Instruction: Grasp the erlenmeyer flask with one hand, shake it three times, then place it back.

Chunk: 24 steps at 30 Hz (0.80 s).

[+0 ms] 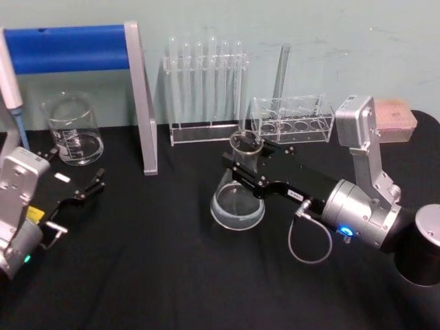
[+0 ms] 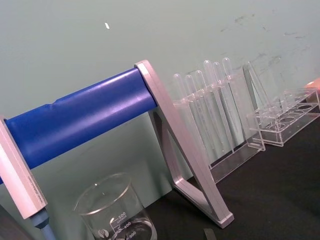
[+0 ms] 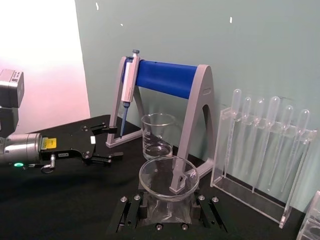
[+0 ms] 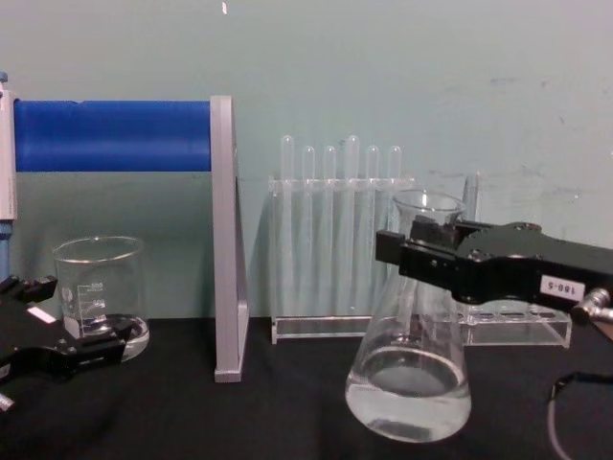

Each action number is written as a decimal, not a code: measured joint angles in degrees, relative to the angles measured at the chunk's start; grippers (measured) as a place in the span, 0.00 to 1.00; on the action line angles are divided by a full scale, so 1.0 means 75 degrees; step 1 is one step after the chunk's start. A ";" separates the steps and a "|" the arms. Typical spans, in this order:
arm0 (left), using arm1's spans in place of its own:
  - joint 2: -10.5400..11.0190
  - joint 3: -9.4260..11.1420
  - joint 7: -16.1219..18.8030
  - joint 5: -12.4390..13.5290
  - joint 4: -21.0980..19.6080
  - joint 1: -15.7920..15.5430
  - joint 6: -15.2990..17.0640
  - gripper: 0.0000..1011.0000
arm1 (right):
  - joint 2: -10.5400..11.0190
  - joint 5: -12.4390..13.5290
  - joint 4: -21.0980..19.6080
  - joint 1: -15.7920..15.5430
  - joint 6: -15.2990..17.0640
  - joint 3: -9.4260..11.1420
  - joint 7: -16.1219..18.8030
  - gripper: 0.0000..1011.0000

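Observation:
The erlenmeyer flask [image 1: 238, 198] is clear glass with a little liquid in its wide base, and it stands mid-table on the black cloth. My right gripper [image 1: 250, 165] reaches in from the right and is shut on its neck just under the flared rim, one black finger on each side. From the chest the same flask [image 4: 410, 383] shows side-on, leaning slightly, with the gripper [image 4: 414, 251] across its neck. I cannot tell whether the base touches the table. The right wrist view looks down into the flask's rim [image 3: 169, 176]. My left gripper [image 1: 74, 168] rests open at the left, near the beaker.
A glass beaker [image 1: 72, 130] stands back left under a grey stand with a blue bar [image 1: 69, 48] that holds a pipette [image 1: 14, 96]. A rack of test tubes [image 1: 206, 89] and a low clear rack [image 1: 292, 120] line the back behind the flask. A pink box [image 1: 395, 117] sits far right.

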 joint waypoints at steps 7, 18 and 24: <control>0.0000 0.0000 0.0000 0.0000 0.0000 0.0000 0.0000 0.99 | -0.0029 0.0005 -0.0012 0.0012 0.0006 -0.0119 0.0094 0.44; 0.0000 0.0000 0.0000 0.0000 0.0000 0.0000 0.0000 0.99 | -0.0090 0.0114 -0.0269 0.0064 0.0069 -0.0719 0.0641 0.45; 0.0000 0.0000 0.0000 0.0000 0.0000 0.0000 0.0000 0.99 | -0.0014 0.0192 -0.0472 0.0099 0.0126 -0.1125 0.0992 0.45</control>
